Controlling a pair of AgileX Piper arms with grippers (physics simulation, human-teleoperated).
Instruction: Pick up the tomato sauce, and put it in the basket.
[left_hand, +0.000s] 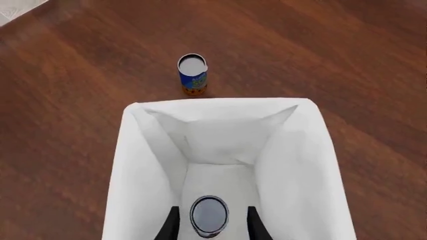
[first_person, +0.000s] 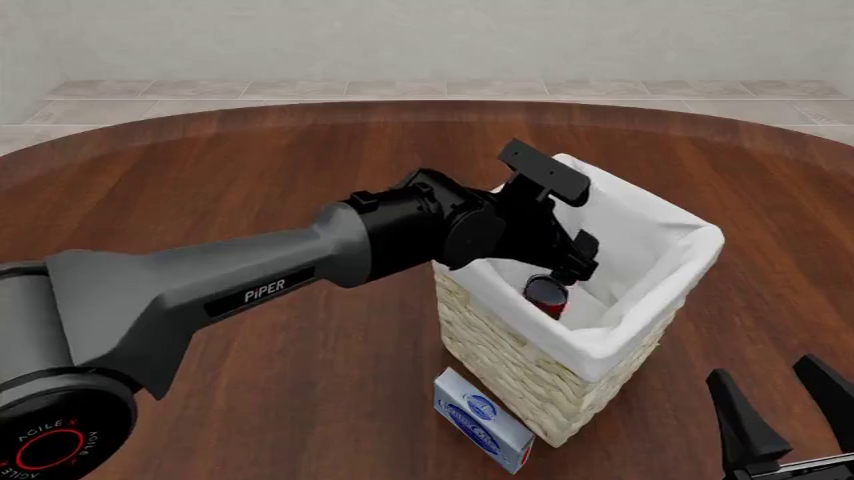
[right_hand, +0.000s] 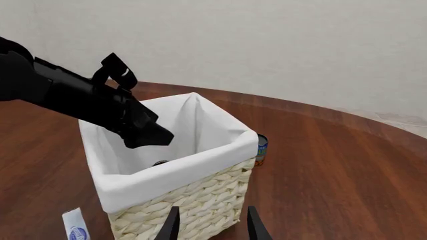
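Front view: 2 arms, 1 basket (first_person: 627, 345), 1 tomato sauce (first_person: 549, 294), 1 blue-and-white box (first_person: 485, 434) | left pincer (first_person: 561, 275) clamped on tomato sauce inside basket mouth | right pincer (first_person: 787, 410) spread, holding nothing, low over desk (first_person: 267, 400) | "PiPER", "AGILE" readable on left arm (first_person: 240, 285)

Tomato sauce (first_person: 549, 295): small red can with silvery top (left_hand: 209, 214), seen tilted inside the basket's opening, below the rim. Basket (first_person: 521, 352): tall, pale woven wicker, white liner folded over rim, stood upright on the wooden table.
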